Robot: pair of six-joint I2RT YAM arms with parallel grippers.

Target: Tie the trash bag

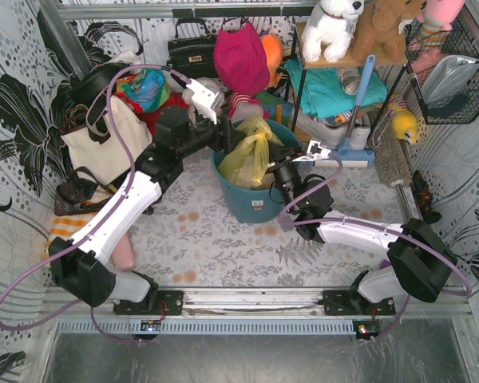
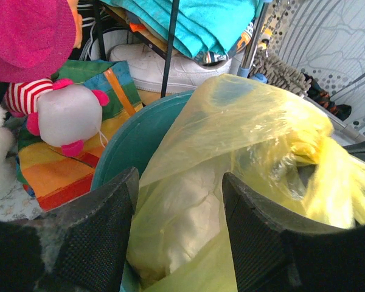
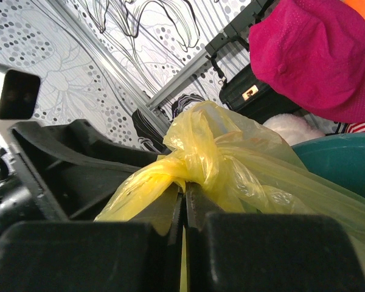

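Note:
The yellow-green trash bag [image 1: 250, 153] sits in the round teal bin [image 1: 247, 201], its top gathered into a twisted knot [image 3: 201, 161]. White crumpled paper shows through its side [image 2: 188, 213]. My left gripper [image 1: 223, 141] hovers at the bin's left rim. In the left wrist view its jaws [image 2: 179, 234] stand open, with the bag's side just beyond the gap and nothing pinched. My right gripper [image 1: 270, 166] is at the bag's right side. In the right wrist view it [image 3: 184, 196] is shut on a thin strip of the bag's plastic just below the knot.
A cream tote [image 1: 104, 140] and colourful bags crowd the back left. A black handbag [image 1: 191, 52], a magenta hat [image 1: 241, 56] and a shelf with teal cloth [image 1: 327, 88] stand behind the bin. A striped plush [image 2: 61, 112] and white shoe [image 2: 164, 64] lie close by.

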